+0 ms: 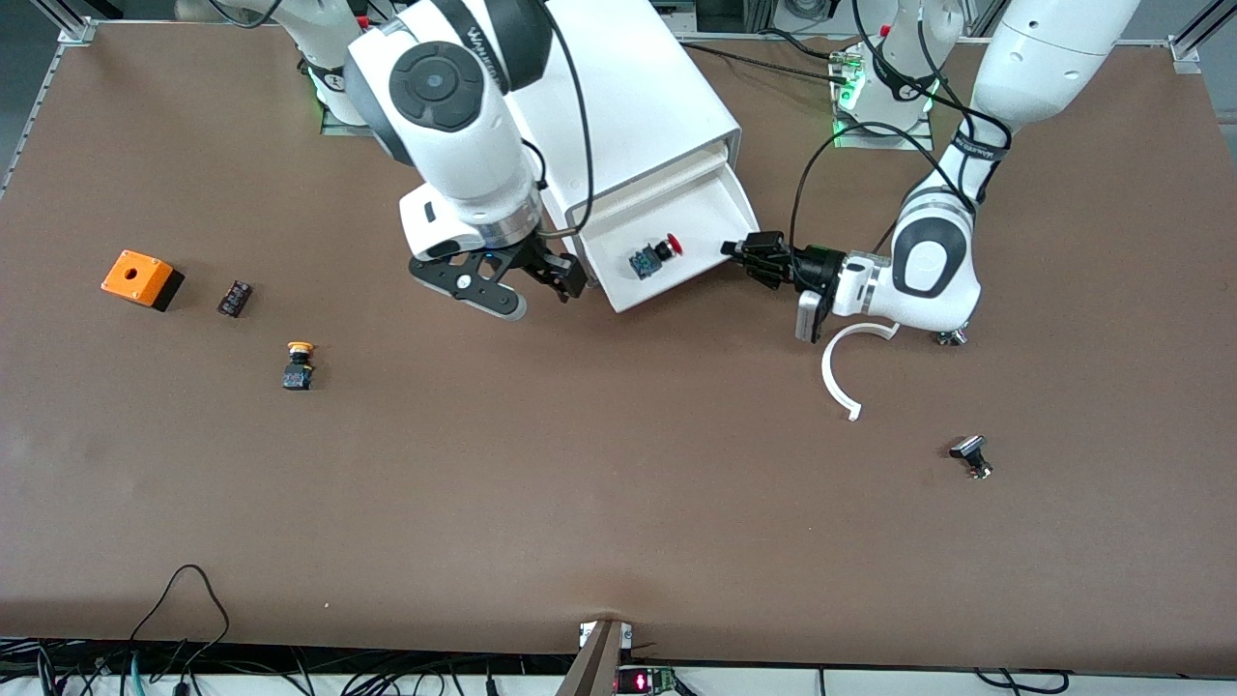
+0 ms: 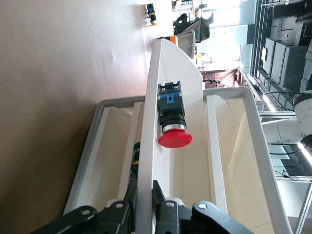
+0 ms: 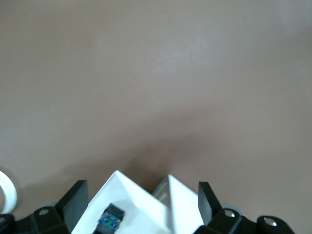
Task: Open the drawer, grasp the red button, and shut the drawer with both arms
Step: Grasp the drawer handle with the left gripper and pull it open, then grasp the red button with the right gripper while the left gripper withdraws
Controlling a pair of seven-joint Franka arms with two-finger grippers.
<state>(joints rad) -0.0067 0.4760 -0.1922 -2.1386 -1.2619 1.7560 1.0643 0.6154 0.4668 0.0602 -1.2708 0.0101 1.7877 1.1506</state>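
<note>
high front view, wrist views sharing drawer (image 1: 676,237)

Red-capped button (image 2: 173,117) in the open drawer (image 2: 146,146), left hand (image 2: 142,207) clamped on its front.

Brown tabletop (image 1: 618,503) fills nearly the whole front view, matte, evenly lit w/ soft shadows. Aluminium frame rails (image 1: 68,19) at the corners by the bases. Black cables (image 1: 184,619) trail along the edge nearest the camera, plus a small red-lit display (image 1: 633,681). In the left wrist view, grey stacked cabinets (image 2: 287,53) and bright light (image 2: 229,12) in the room past the table.
</note>
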